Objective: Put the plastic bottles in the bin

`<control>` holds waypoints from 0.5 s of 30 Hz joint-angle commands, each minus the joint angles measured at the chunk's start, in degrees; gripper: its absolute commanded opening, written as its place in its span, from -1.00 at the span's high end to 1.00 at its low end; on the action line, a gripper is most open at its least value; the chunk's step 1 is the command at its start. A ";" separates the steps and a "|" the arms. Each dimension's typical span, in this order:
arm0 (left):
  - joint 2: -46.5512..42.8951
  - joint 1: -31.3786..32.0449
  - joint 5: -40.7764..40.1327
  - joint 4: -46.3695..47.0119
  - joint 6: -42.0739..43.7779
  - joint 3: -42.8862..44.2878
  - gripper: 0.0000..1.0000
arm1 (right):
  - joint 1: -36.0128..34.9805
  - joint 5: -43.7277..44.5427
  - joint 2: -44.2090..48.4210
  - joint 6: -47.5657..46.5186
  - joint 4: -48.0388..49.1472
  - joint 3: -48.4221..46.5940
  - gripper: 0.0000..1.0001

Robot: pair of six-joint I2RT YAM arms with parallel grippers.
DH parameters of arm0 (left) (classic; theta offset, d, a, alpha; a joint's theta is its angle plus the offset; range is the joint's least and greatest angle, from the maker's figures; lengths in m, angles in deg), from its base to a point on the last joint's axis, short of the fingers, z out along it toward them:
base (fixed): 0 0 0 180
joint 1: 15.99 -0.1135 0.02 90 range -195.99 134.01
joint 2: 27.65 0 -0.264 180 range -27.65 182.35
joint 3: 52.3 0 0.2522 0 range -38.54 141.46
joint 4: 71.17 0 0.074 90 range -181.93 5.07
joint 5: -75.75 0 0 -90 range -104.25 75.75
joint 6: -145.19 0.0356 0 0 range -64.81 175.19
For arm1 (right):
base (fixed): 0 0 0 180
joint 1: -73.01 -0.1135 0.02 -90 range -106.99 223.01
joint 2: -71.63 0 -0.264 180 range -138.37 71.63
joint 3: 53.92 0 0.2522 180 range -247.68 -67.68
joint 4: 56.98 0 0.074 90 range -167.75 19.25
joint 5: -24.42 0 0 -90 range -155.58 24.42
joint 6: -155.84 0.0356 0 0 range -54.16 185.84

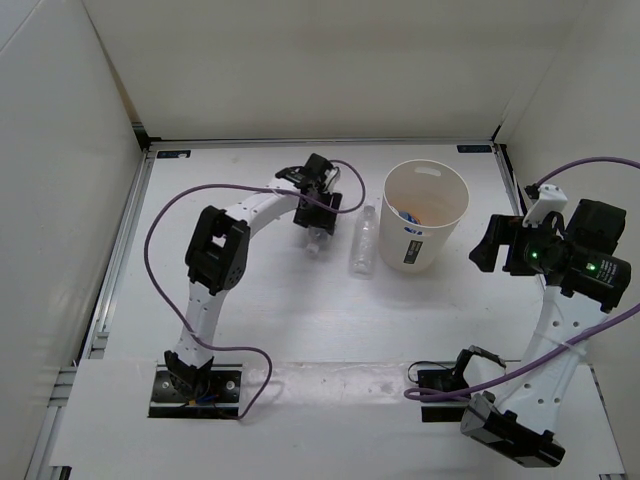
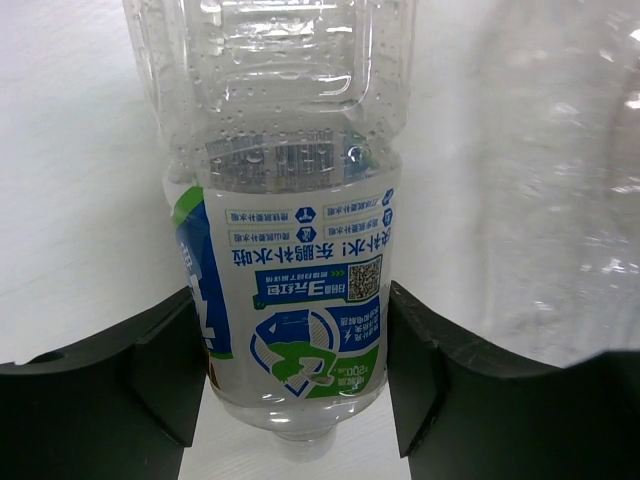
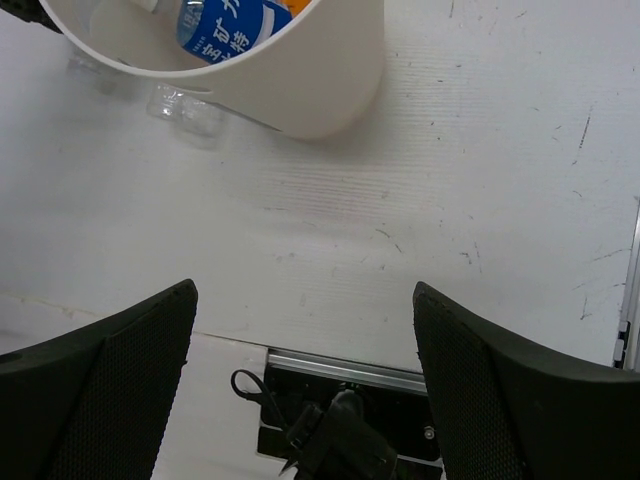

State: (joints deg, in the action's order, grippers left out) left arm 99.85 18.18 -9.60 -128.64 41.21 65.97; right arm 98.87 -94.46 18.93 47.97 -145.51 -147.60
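About a third done: one blue-labelled bottle (image 3: 225, 20) sits in the bin (image 1: 445, 235), upper middle. Clenching second labelled bottle (image 2: 300, 250) in left claw (image 2: 297, 350); plain bottle (image 1: 363, 240) lying just left of bin, untouched. Right claw (image 3: 303, 300) released, empty.

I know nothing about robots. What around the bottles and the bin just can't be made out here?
- Labelled bottle: top view, the left gripper covers most of it.
- Bin: its wall hides all but the blue label of the bottle inside, top and right wrist views.
- Clear shape, left wrist view: blurred, unidentifiable.
- Grip: left wrist view, fingers flank the bottle; whether they squeeze is unclear.
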 commanded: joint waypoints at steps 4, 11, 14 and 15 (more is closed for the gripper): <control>-12.88 -6.04 -4.38 0.81 2.46 4.73 0.21 | -0.47 -2.49 -0.20 4.41 4.01 0.82 -0.80; -20.36 -5.96 -4.47 8.52 6.15 13.18 0.23 | -3.45 -1.00 0.67 6.44 5.24 2.05 -0.80; -24.14 -3.07 -2.46 13.62 7.82 12.74 0.23 | -4.86 0.84 1.64 7.84 5.76 2.92 -0.80; -25.71 -2.63 -0.88 15.82 8.17 12.30 0.18 | -5.30 1.54 2.60 8.63 6.29 3.01 -0.80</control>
State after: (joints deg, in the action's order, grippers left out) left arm 79.11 12.70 -13.69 -119.54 46.88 77.25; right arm 94.37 -94.38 19.84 54.26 -141.70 -144.89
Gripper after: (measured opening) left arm 0.723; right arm 0.897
